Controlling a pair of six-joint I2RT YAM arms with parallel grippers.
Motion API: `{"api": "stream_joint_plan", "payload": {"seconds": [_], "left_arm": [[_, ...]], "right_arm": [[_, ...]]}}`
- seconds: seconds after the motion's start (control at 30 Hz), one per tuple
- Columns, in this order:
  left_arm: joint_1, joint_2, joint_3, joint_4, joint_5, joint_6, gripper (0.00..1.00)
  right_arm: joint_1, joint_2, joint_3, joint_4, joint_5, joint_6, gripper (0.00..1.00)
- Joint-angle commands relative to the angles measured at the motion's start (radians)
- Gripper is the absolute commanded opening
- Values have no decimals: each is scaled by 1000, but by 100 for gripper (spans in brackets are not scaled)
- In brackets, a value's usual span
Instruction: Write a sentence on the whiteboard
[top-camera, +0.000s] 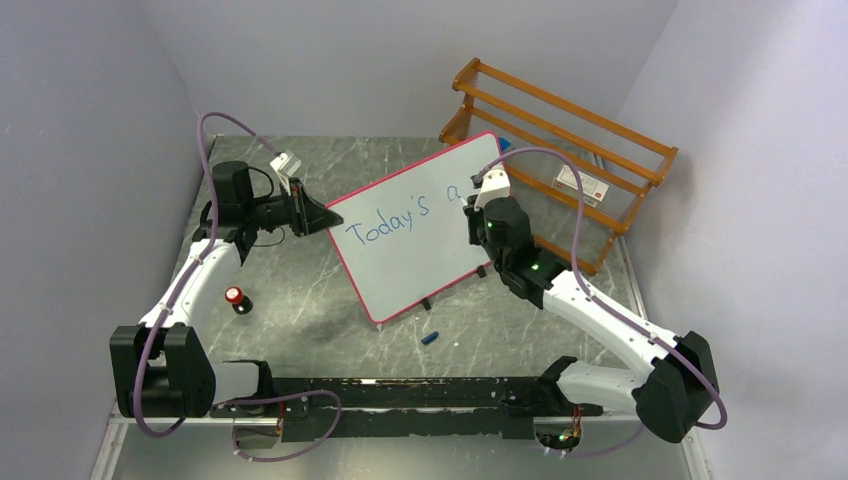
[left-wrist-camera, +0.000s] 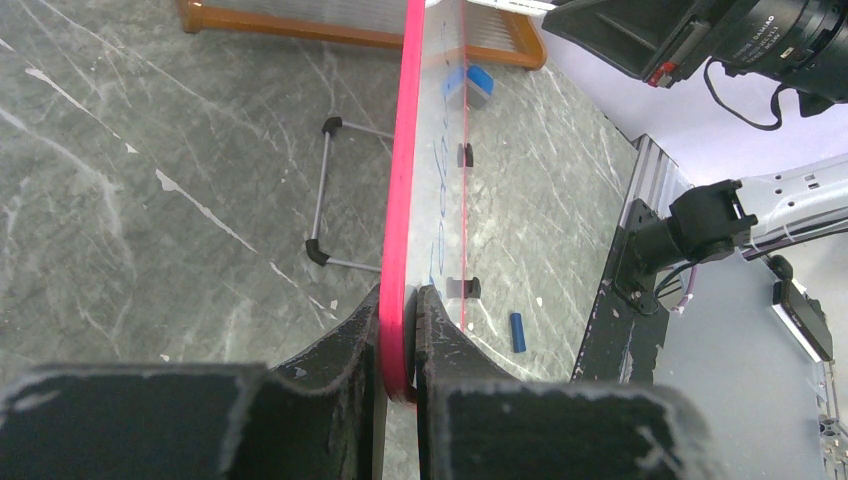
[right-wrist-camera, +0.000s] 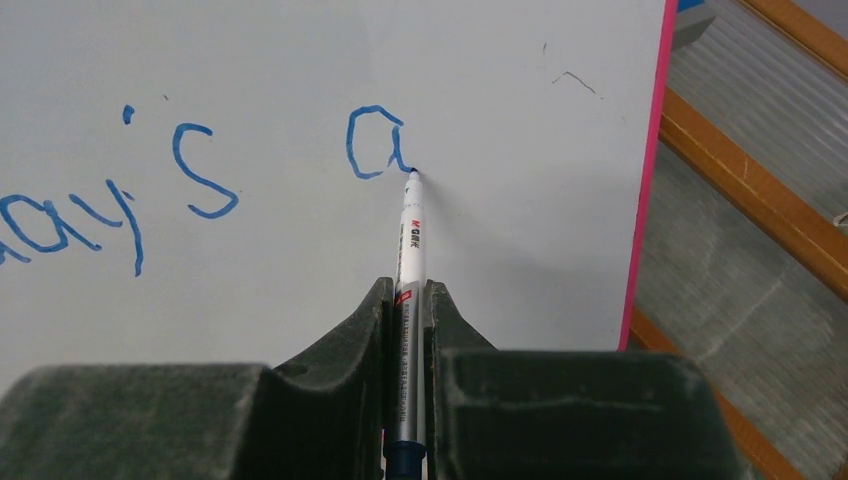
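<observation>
Right wrist view: the right gripper (right-wrist-camera: 405, 300) pinches a slim white-barrelled blue marker pen (right-wrist-camera: 411, 235). Its tip touches the large white pink-rimmed whiteboard (right-wrist-camera: 500, 100) at the end of the blue handwritten sentence (right-wrist-camera: 200, 170), which reads "Today's a". The left gripper (left-wrist-camera: 398, 310) clamps the whiteboard's left edge.

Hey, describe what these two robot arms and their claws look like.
The left arm and right arm have white shells, black joints and a looping purple cable each. The left claw and right claw are matte black wedges with scuffed edges.
</observation>
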Motion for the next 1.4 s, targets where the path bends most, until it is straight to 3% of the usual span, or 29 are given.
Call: {"api": "stream_joint_plan", "payload": {"seconds": [0.0, 0.47, 0.83, 1.37], "left_arm": [[3, 3, -31, -46, -64, 75, 5], [3, 1, -32, -42, -84, 69, 5], [3, -18, -49, -22, -93, 51, 5], [3, -49, -72, 8, -121, 23, 5]], "right_arm": [[-9, -9, -6, -3, 38, 7, 0], [23, -106, 12, -78, -12, 13, 0], [239, -184, -29, -152, 115, 32, 0], [514, -209, -110, -124, 231, 99, 0]]}}
